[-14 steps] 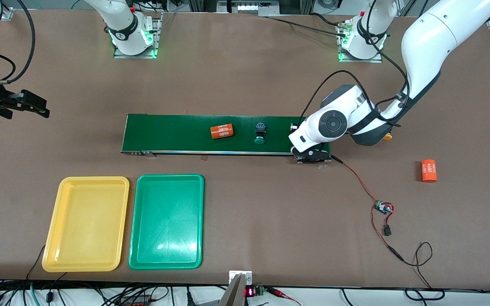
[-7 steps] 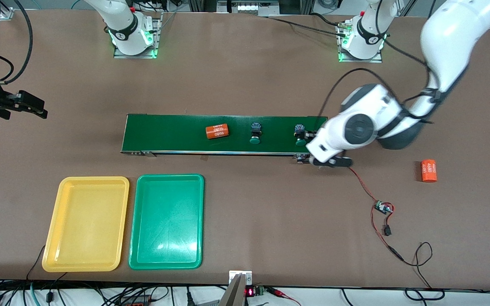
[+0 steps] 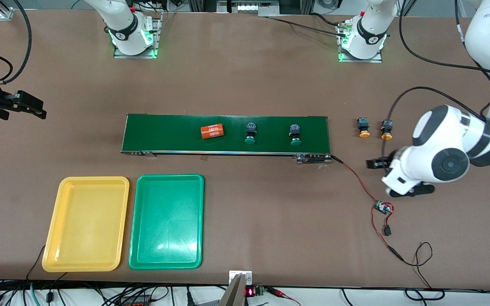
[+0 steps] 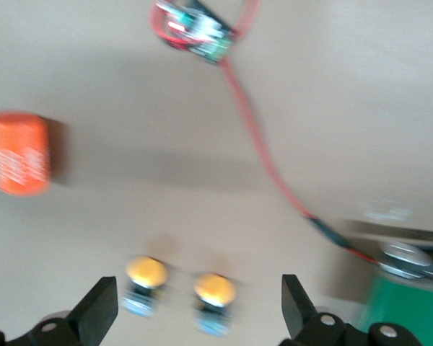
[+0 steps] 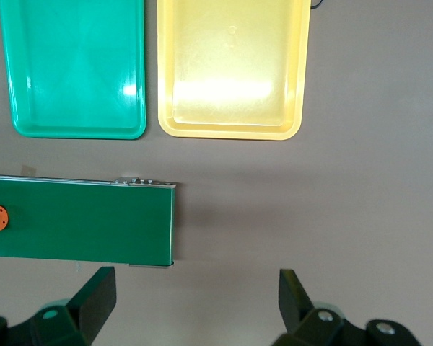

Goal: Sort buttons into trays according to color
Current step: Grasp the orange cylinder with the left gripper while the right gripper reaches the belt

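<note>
Front view: left hand (image 3: 377, 163) half-hidden.

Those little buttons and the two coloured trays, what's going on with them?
Two robot arms are sorting buttons by colour. Both green buttons ride on the belt beside an orange cylinder. Both yellow buttons sit on the table off the belt's end. The left gripper hangs open above them, holding nothing. The right gripper waits open at the belt's other end. The yellow tray and green tray hold nothing.
</note>
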You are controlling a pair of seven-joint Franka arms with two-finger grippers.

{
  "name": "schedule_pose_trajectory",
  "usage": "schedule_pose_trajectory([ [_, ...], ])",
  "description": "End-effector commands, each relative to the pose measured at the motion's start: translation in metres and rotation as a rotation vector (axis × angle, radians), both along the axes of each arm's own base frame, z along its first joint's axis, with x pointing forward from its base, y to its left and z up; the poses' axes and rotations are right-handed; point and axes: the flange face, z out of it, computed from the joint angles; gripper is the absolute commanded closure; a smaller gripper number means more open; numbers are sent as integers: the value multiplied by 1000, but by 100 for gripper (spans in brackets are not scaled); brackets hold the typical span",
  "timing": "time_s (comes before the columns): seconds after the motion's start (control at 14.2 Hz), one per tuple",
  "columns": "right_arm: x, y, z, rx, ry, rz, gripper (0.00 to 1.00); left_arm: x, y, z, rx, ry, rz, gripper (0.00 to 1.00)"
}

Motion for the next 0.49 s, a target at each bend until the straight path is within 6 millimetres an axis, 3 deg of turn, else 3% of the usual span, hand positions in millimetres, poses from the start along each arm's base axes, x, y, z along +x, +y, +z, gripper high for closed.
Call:
schedule_pose_trajectory([
  [0.0,3,3,3,-2,-5,-1,0,7,46,-5,77,-2,-111,0],
  [0.21,5,-2,-2,-2,0,-14,0,6,111,-34,83,8,-205,0],
  [0.42,16,0,-24,-8,38,-7,0,-7,182,-74,2,-28,-260,0],
])
